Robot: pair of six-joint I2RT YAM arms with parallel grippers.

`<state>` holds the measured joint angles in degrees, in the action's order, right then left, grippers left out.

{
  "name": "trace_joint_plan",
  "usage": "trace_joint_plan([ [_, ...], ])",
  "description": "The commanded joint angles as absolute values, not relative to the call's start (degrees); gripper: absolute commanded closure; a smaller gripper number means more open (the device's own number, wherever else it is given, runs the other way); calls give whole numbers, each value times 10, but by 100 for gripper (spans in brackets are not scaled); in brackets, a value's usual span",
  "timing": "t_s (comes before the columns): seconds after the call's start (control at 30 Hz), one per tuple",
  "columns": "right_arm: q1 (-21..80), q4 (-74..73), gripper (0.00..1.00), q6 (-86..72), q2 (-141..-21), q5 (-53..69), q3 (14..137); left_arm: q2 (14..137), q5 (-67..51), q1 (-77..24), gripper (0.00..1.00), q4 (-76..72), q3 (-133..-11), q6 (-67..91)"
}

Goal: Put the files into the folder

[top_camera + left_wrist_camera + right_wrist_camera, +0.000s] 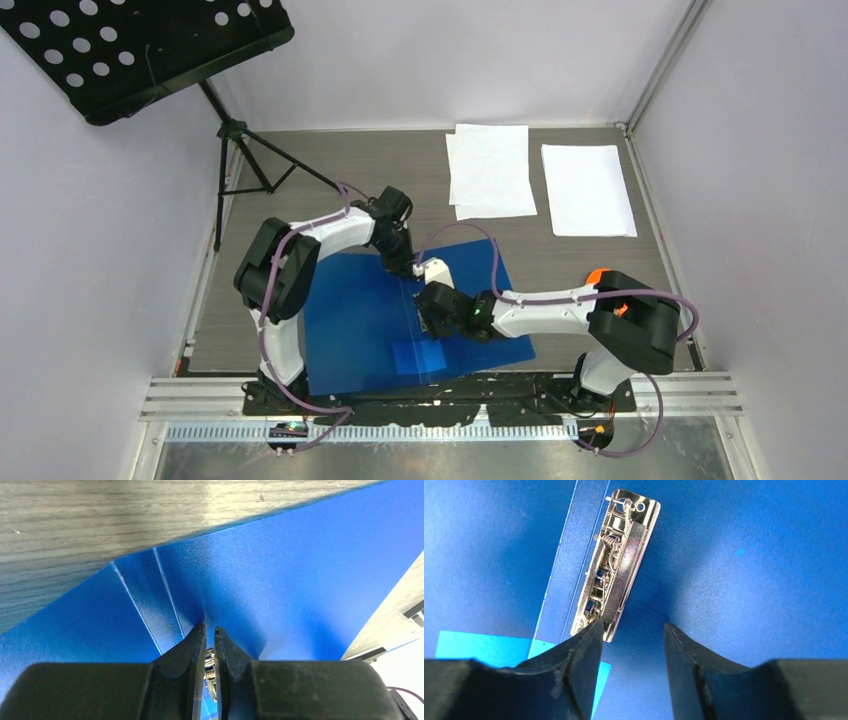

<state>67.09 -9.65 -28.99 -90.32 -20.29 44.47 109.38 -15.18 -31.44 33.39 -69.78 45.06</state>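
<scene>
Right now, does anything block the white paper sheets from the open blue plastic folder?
Just the grippers: left gripper is shut over the blue plastic folder inside its far edge, right gripper hangs open over its silver metal clip.

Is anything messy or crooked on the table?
Yes. The left paper pile at the far edge is untidy: a sheet underneath pokes out on its left side. The open blue folder also lies a bit crooked.

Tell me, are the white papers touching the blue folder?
Apart. The top view shows a strip of bare table between the white papers and the blue folder.
</scene>
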Motion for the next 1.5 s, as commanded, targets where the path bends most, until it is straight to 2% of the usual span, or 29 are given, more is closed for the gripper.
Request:
trace_joint_plan([
  [0.0, 644, -134, 52, -310, -917, -202, 455, 1076, -124, -314, 83, 323, -682, 419],
  [0.03, 636, -138, 59, -313, -918, -201, 454, 1054, -116, -314, 82, 323, -672, 419],
  [0.1, 625, -140, 64, -317, -920, -197, 448, 1018, -113, -314, 78, 314, -646, 420],
  [0.37, 611, -122, 70, -318, -919, -172, 440, 984, -155, -324, 75, 245, -568, 465],
  [0.6, 610, -103, 72, -325, -890, -161, 429, 1067, -69, -327, 89, 276, -606, 492],
  [0.87, 610, -101, 71, -314, -777, -200, 438, 1054, 40, -334, 90, 310, -590, 558],
  [1.0, 612, -138, 74, -291, -700, -247, 486, 1056, 38, -333, 92, 310, -590, 560],
  [1.13, 613, -166, 74, -261, -674, -275, 529, 1058, 32, -334, 93, 308, -594, 560],
  [1.3, 612, -152, 73, -260, -747, -222, 505, 1057, 33, -334, 93, 316, -602, 558],
  [1.37, 612, -125, 74, -273, -824, -185, 482, 1060, 31, -334, 93, 316, -605, 556],
  [1.47, 617, -120, 78, -282, -1004, -115, 493, 1067, 28, -334, 93, 318, -610, 556],
])
